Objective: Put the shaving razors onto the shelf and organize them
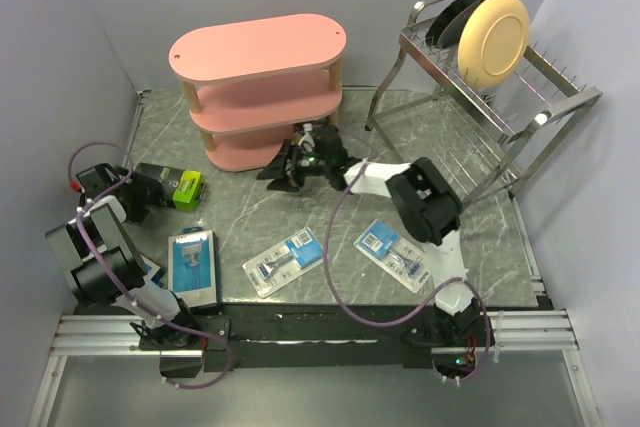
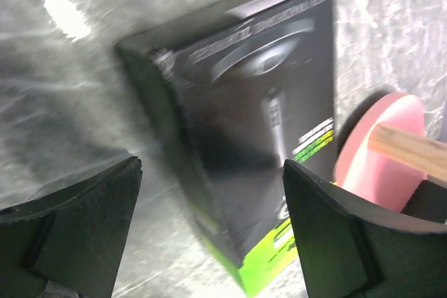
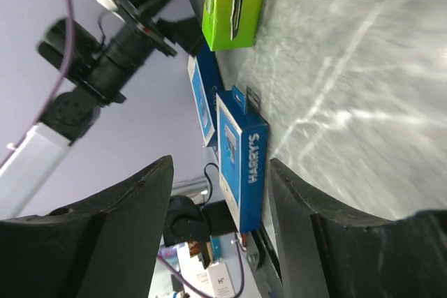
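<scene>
The pink shelf [image 1: 260, 87] stands at the back left. A black box with a lime-green end [image 1: 178, 185] lies on the table beside my left gripper [image 1: 148, 195]. In the left wrist view the box [image 2: 258, 116] lies between the open fingers of my left gripper [image 2: 209, 169], blurred. My right gripper [image 1: 283, 173] is open and empty, low by the shelf's bottom tier. A blue-carded pack [image 1: 192, 262] and two clear blister packs [image 1: 285, 262] [image 1: 395, 252] lie near the front. The right wrist view shows my right gripper [image 3: 218, 165], a blue pack [image 3: 244, 165] and the box's green end [image 3: 234, 1].
A silver wire dish rack [image 1: 490, 97] with plates [image 1: 493, 37] stands at the back right. A second blue pack [image 1: 152, 272] is partly hidden under the left arm. The shelf's edge [image 2: 380, 165] and a wooden post [image 2: 412, 148] show in the left wrist view.
</scene>
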